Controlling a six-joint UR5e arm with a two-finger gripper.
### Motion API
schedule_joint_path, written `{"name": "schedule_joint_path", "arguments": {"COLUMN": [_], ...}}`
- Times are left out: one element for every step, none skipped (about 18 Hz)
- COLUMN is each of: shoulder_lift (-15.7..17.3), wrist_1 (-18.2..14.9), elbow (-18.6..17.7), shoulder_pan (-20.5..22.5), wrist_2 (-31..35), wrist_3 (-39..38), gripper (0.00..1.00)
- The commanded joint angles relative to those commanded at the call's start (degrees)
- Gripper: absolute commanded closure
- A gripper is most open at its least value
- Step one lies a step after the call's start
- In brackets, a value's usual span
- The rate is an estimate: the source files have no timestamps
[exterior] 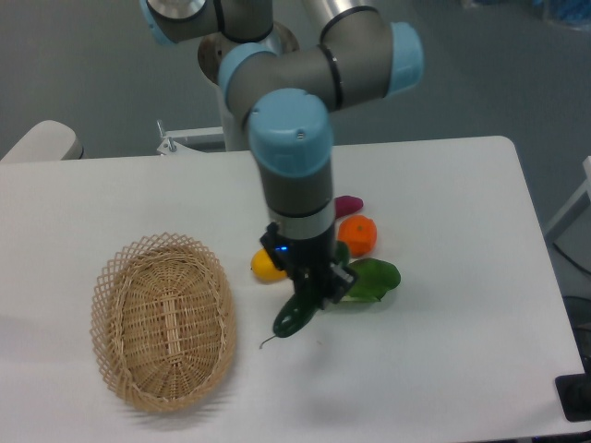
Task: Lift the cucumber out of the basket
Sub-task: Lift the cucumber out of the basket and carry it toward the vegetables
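Note:
The light tan wicker basket (pixel 162 319) lies on the white table at the left and holds nothing. The dark green cucumber (pixel 292 316) is outside it, just right of its rim, tilted with its lower end toward the table. My gripper (pixel 316 293) points down and is shut on the cucumber's middle. Whether the lower tip touches the table I cannot tell.
A yellow lemon (pixel 266 267) lies left of the gripper. An orange (pixel 358 233), a purple vegetable (pixel 348 205) and a bright green leafy bok choy (pixel 371 279) lie behind and right of it. The table's front edge is near.

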Motion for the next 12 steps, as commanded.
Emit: {"name": "schedule_joint_path", "arguments": {"shoulder_lift": [0.0, 0.0, 0.0, 0.0, 0.0, 0.0, 0.0, 0.0, 0.0, 0.0, 0.0, 0.0], "wrist_1": [0.0, 0.0, 0.0, 0.0, 0.0, -0.09, -0.52, -0.88, -1.05, -1.06, -1.06, -1.06], "elbow": [-0.09, -0.09, -0.17, -0.09, -0.09, -0.09, -0.17, -0.26, -0.26, -0.35, -0.35, -0.35], "shoulder_pan": [0.27, 0.36, 0.44, 0.44, 0.44, 0.53, 0.53, 0.53, 0.53, 0.62, 0.71, 0.88], "wrist_2": [0.0, 0.0, 0.0, 0.0, 0.0, 0.09, 0.09, 0.09, 0.09, 0.09, 0.09, 0.09], "wrist_3": [0.53, 0.62, 0.62, 0.62, 0.62, 0.71, 0.71, 0.8, 0.97, 0.97, 0.97, 0.97], "gripper": [0.67, 0.67, 0.67, 0.67, 0.67, 0.67, 0.67, 0.67, 0.67, 0.67, 0.67, 0.67]}}
